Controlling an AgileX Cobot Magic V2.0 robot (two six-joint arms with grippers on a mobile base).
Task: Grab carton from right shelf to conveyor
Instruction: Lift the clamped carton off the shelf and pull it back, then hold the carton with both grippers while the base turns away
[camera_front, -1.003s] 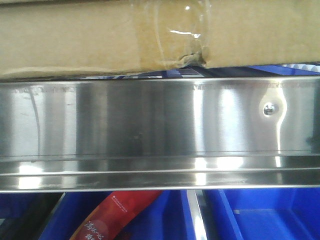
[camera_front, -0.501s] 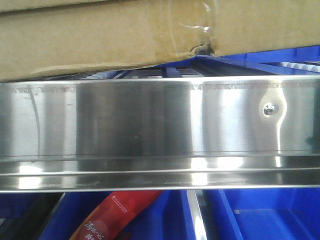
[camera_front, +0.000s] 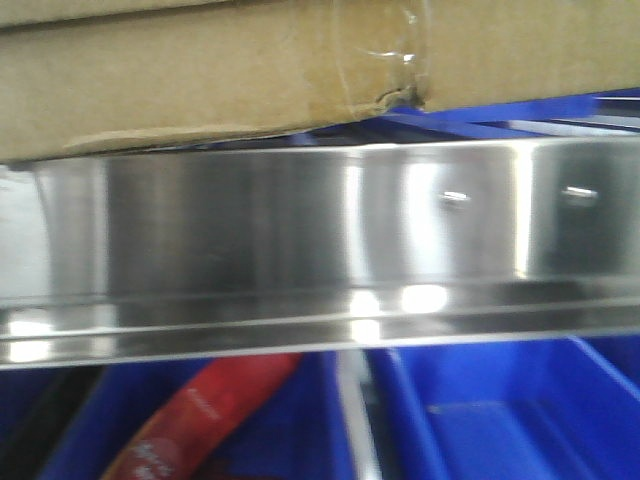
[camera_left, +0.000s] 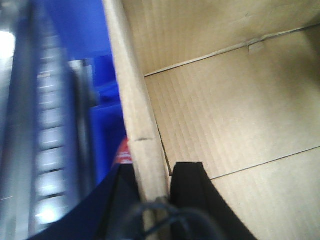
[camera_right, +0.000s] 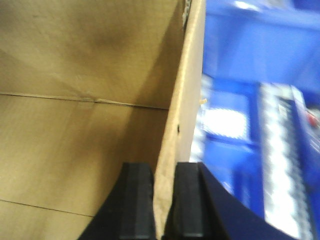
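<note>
The carton fills the top of the front view, directly above the right shelf's front rail. Its lower edge slants: the left end sits down by the rail, while the right end is higher, with blue showing beneath. Clear tape crosses its seam, and there is a small tear at the edge just below the tape. The box is open and each arm pinches one side wall. The left gripper is closed narrowly over the left wall, one finger inside and one outside. The right gripper clamps the right wall the same way. Roller tracks run just beyond the wall on each side. Under the blurred, mirror-like rail lie blue bins, and the left one holds a red packet.
</note>
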